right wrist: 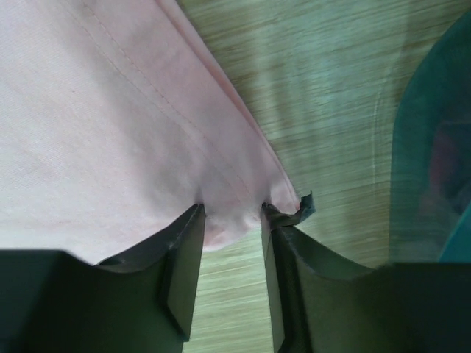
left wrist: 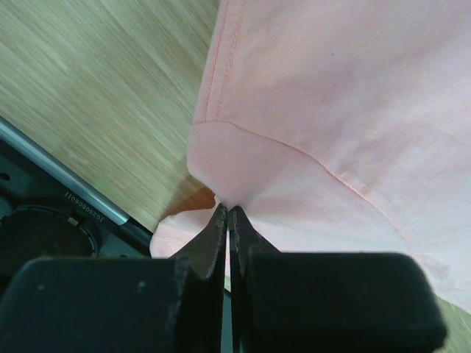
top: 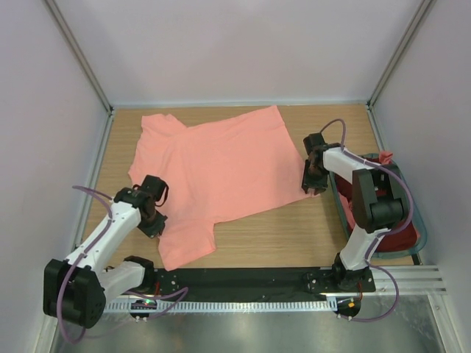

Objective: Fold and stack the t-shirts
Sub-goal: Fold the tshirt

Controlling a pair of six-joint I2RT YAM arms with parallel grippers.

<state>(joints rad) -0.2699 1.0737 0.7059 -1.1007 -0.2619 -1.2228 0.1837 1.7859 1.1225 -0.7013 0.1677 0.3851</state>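
Note:
A salmon-pink t-shirt (top: 213,169) lies spread flat across the wooden table. My left gripper (top: 153,224) is at its near-left side, shut on a pinched fold of the pink cloth (left wrist: 294,191), which rises a little above the wood at the jaw tips (left wrist: 228,209). My right gripper (top: 313,187) is at the shirt's near-right hem corner (right wrist: 221,220). Its jaws stand apart with the corner between the fingertips (right wrist: 232,209), which press down on the cloth. A dark maroon t-shirt (top: 401,239) lies in the basket at the right.
The grey-teal plastic basket (top: 421,234) stands along the right wall behind the right arm, and its rim (right wrist: 434,147) shows in the right wrist view. A bit of pink cloth (top: 384,157) sticks up at its far end. A black rail (top: 243,279) runs along the near edge.

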